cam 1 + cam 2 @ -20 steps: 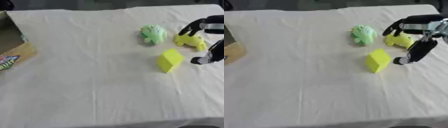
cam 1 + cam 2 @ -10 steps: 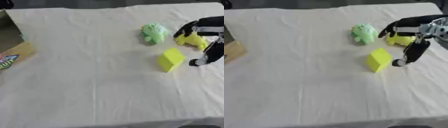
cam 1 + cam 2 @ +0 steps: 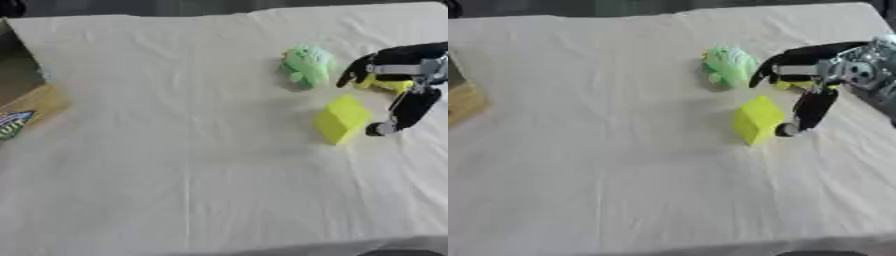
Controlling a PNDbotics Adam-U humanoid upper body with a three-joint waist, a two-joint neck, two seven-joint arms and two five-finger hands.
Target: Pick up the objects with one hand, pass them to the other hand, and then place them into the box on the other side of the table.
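Risk: right hand (image 3: 820,75) is spread wide over small yellow object (image 3: 385,84), seemingly not yet gripped; yellow block (image 3: 341,119) beside the thumb and green toy (image 3: 306,64) could be knocked

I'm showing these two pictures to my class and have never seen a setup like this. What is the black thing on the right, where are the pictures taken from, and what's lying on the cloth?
Both pictures come from two side-by-side cameras in a robot's head, looking down at a table covered with a white cloth. The black shape is the robot's right hand, reaching over a small yellow object; whether it grips it is unclear. Nearby lie a yellow block and a green soft toy. A cardboard box shows at the left edge. The left hand is out of sight.
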